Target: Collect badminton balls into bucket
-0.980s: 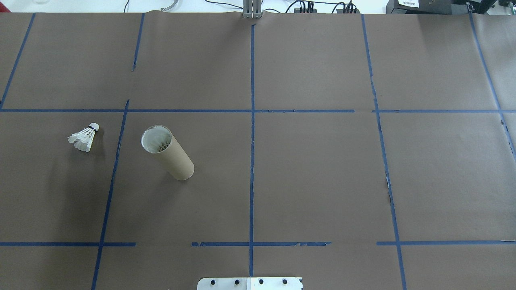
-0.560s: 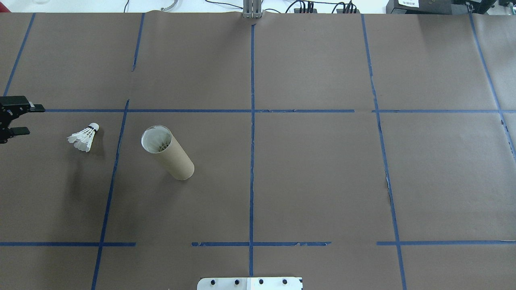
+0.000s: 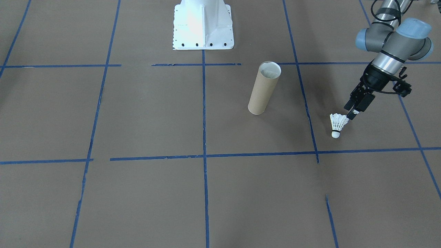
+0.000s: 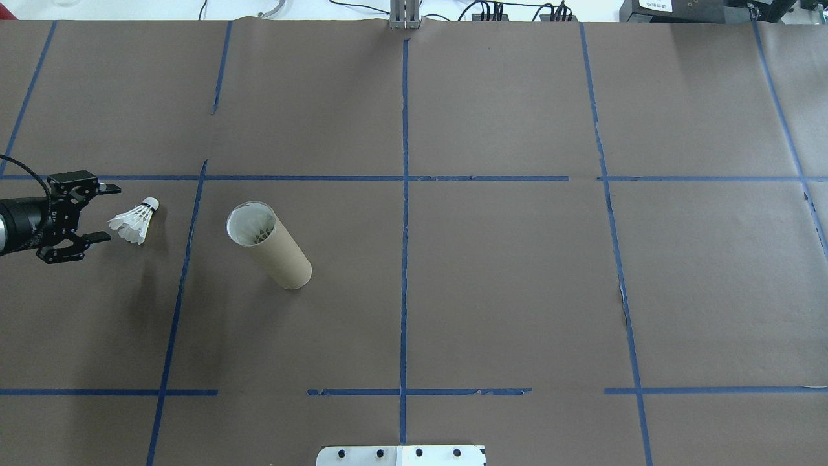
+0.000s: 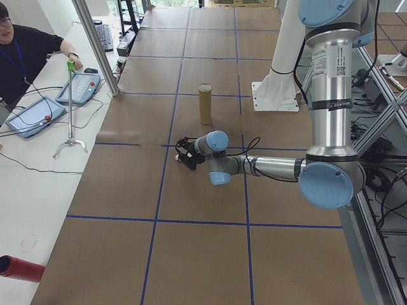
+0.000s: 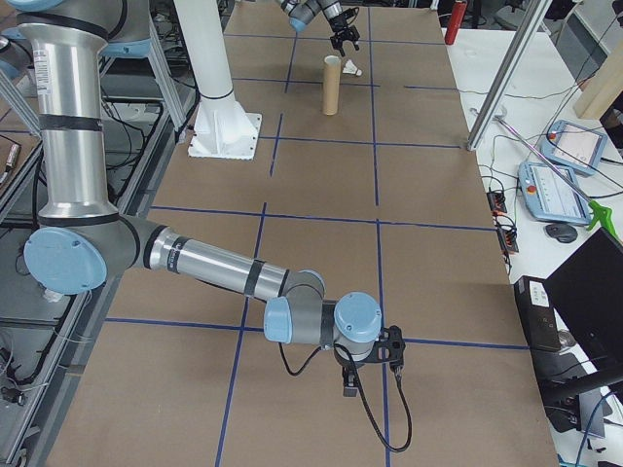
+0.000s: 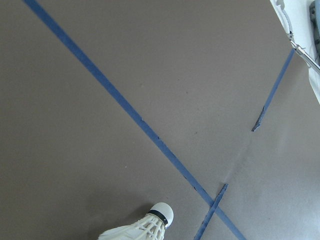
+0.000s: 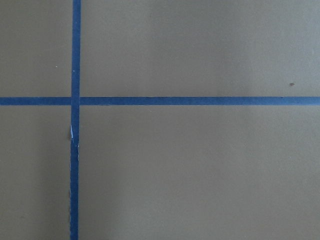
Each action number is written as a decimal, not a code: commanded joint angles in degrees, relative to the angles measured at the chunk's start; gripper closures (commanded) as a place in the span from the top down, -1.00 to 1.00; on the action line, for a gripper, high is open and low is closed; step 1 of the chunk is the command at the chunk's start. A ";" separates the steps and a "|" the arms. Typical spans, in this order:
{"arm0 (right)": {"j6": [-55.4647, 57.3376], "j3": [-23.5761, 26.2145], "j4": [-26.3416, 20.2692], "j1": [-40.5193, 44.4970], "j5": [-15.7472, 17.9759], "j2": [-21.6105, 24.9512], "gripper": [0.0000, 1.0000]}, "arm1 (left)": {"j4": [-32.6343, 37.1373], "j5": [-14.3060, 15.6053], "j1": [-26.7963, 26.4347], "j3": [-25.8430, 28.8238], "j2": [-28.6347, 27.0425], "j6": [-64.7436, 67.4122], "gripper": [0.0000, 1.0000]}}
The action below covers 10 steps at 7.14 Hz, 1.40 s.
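Note:
A white shuttlecock (image 4: 134, 221) lies on its side on the brown paper at the left, cork tip pointing away from me; it also shows as the shuttlecock (image 3: 337, 123) and shuttlecock (image 7: 142, 227). My left gripper (image 4: 111, 213) is open just left of its feather skirt, one finger on each side, without holding it; it is also seen as the left gripper (image 3: 350, 111). The tan tube bucket (image 4: 268, 244) stands upright to the shuttlecock's right, mouth open. My right gripper (image 6: 370, 365) hangs low over the table's right end; I cannot tell its state.
The white pedestal base (image 3: 203, 27) stands at the robot's side of the table. Blue tape lines (image 4: 404, 194) grid the brown paper. A person (image 5: 25, 51) sits by a side bench with tablets, a metal stand and a red cylinder (image 5: 19, 267).
My left gripper has come in from the left edge and moved right, up to the shuttlecock's feathers. Shuttlecock and tube have not moved.

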State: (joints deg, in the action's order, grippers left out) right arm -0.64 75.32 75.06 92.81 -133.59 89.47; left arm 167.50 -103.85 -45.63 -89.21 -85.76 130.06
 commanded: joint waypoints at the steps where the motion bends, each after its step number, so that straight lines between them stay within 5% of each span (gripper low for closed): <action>1: 0.02 0.00 0.00 0.00 0.00 0.00 1.00 | -0.50 3.10 0.98 2.18 -2.47 6.23 0.89; 5: 0.02 0.00 0.00 0.00 0.00 0.00 1.00 | -1.21 5.67 1.34 3.25 -3.10 7.49 -0.54; 7: 0.02 0.00 0.00 0.00 0.00 0.00 1.00 | -1.21 5.50 1.34 2.81 -2.75 6.96 -0.90; 9: 0.02 0.00 0.00 0.00 0.00 0.00 1.00 | -3.90 4.02 1.25 -0.15 -2.66 6.43 -1.00; 10: 0.02 0.00 0.00 0.00 0.00 0.00 1.00 | -9.41 -0.78 1.34 -3.57 -3.10 4.78 -1.00</action>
State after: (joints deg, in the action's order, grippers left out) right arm -0.61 75.32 75.06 92.81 -133.59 89.47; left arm 163.14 -100.55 -44.32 -89.35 -88.57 136.21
